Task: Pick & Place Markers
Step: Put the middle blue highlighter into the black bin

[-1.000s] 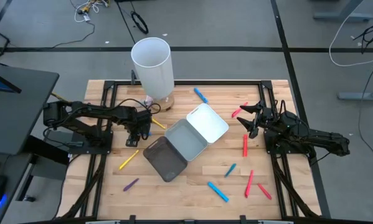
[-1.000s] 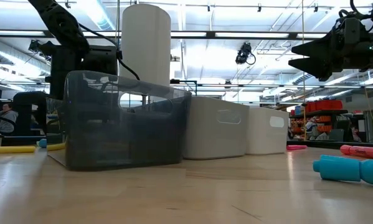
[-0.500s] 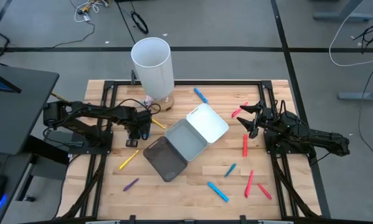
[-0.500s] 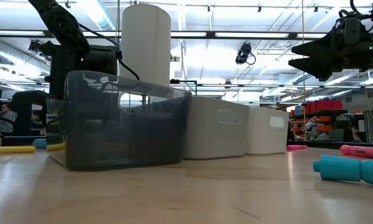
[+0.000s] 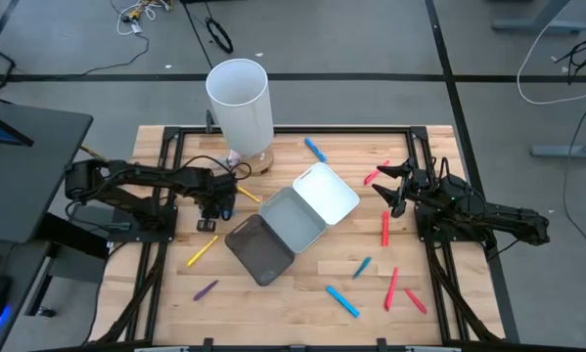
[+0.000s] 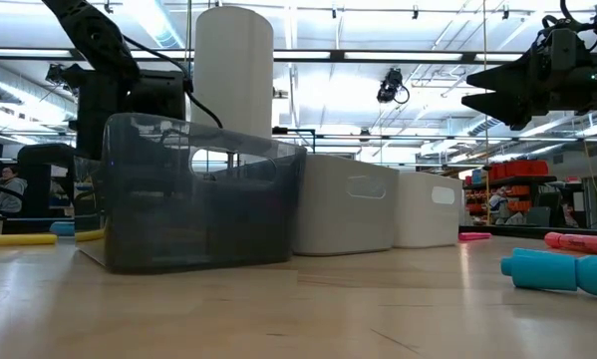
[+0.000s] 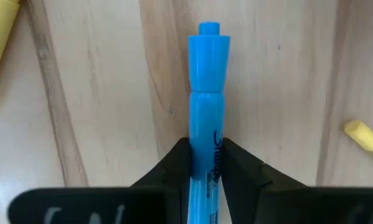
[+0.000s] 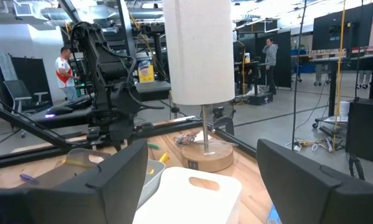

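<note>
Gripping blue marker (image 7: 206, 124) mid-barrel in closed left claw (image 7: 206, 165) on counter (image 7: 99, 112); judged light, rigid, slippery; right claw (image 5: 392, 186) wide open, empty.

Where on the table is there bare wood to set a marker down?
Bare wood lies between the dark tray and the purple marker, and behind the white tray toward the blue marker. It is crowded with red markers near the right gripper.

Dark script lettering on blue marker (image 7: 207, 118) barrel, running lengthwise, partly hidden between left gripper (image 7: 206, 163) fingers; visible start reads "S…", rest unreadable. No other legible text, label or number on anything near blue marker.
</note>
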Motion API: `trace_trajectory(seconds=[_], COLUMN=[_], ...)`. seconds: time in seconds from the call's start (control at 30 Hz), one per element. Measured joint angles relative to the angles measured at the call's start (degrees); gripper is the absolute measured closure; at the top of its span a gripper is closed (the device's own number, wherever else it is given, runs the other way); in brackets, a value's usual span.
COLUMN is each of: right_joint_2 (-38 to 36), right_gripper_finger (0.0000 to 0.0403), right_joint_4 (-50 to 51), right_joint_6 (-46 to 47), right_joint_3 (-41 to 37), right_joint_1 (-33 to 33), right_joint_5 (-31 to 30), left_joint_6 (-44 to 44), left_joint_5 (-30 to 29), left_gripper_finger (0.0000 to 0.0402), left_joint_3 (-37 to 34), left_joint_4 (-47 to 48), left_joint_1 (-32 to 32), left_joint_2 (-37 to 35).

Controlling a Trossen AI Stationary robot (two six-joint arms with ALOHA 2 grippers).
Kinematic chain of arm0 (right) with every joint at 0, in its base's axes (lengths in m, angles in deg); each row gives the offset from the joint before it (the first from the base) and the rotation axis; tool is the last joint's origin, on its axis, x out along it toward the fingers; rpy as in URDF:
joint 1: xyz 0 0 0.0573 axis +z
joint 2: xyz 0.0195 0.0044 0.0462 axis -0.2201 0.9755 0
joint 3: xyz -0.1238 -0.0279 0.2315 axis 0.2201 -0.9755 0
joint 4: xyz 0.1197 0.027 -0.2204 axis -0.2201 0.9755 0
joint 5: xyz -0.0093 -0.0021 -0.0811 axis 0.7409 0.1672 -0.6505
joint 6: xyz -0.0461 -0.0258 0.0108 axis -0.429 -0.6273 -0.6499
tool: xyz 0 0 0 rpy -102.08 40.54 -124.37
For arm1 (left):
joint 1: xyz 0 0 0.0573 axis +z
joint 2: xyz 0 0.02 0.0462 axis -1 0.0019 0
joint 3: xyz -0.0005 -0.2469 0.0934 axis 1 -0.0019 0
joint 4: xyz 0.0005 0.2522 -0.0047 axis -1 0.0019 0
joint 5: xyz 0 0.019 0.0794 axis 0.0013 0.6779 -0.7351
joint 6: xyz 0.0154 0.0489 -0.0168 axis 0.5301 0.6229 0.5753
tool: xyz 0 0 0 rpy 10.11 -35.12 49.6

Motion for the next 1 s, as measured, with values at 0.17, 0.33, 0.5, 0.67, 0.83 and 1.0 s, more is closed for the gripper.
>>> trace_trajectory(seconds=[0.17, 0.33, 0.5, 0.67, 0.83, 1.0], right_joint_2=[0.0, 0.0, 0.0, -0.02, 0.0, 0.0], right_gripper_finger=[0.0101, 0.0101, 0.0101, 0.0101, 0.0101, 0.0101], right_joint_4=[0.0, 0.02, 0.0, -0.05, 0.0, 0.01], right_joint_6=[0.0, 0.0, -0.02, 0.0, 0.0, -0.01], right_joint_3=[0.0, 0.0, 0.0, 0.0, 0.0, 0.0], right_joint_1=[-0.01, -0.02, -0.02, -0.01, -0.02, 0.0], right_joint_5=[0.01, 0.0, 0.0, -0.01, 0.02, 0.0], left_joint_6=[0.0, 1.65, 3.94, 8.34, 9.18, 9.24], left_joint_5=[-0.05, -1.13, -1.73, -4.71, -4.65, -4.63], left_gripper_finger=[0.0334, 0.0334, 0.0334, 0.0334, 0.0334, 0.0334], left_joint_3=[0.05, 0.13, 1.0, 4.25, 8.28, 12.84], left_joint_4=[-0.32, -0.03, 0.99, 5.33, 8.85, 13.72], left_joint_1=[-0.04, -0.04, -0.03, 0.06, 0.1, 0.09], left_joint_2=[-3.8, -7.53, -9.57, -9.78, -9.78, -9.78])
